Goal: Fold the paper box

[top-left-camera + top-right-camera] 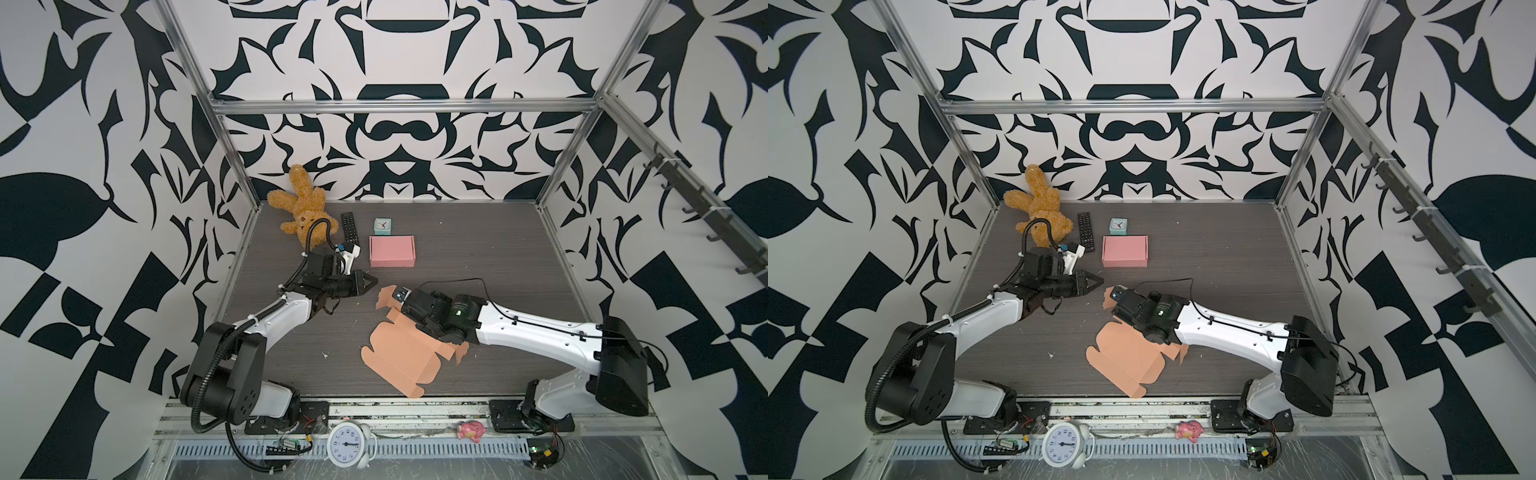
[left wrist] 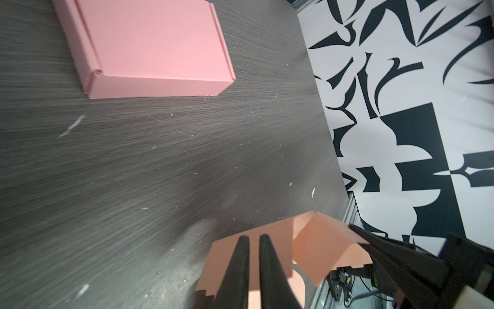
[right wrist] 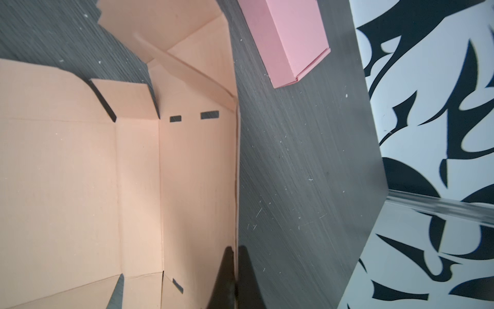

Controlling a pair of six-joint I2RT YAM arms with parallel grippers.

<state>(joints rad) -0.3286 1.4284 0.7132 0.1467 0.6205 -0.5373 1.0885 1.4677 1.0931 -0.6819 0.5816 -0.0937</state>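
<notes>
The paper box [image 1: 395, 353] is a peach cardboard blank lying mostly flat at the table's front middle, also seen from a top view [image 1: 1125, 353]. One side panel [image 3: 197, 160] stands up, and its end flap [image 2: 320, 240] is raised towards the left arm. My right gripper [image 3: 235, 248] is shut on the top edge of that standing panel. My left gripper [image 1: 373, 282] hovers just left of the raised flap; its fingers [image 2: 242, 256] stand nearly together with a thin gap and nothing between them.
A folded pink box [image 1: 392, 251] lies behind the blank. A brown plush bear [image 1: 301, 208], a black remote [image 1: 349, 227] and a small teal clock [image 1: 382, 226] sit at the back left. A white alarm clock [image 1: 348, 444] and a pink toy [image 1: 471, 430] rest on the front rail.
</notes>
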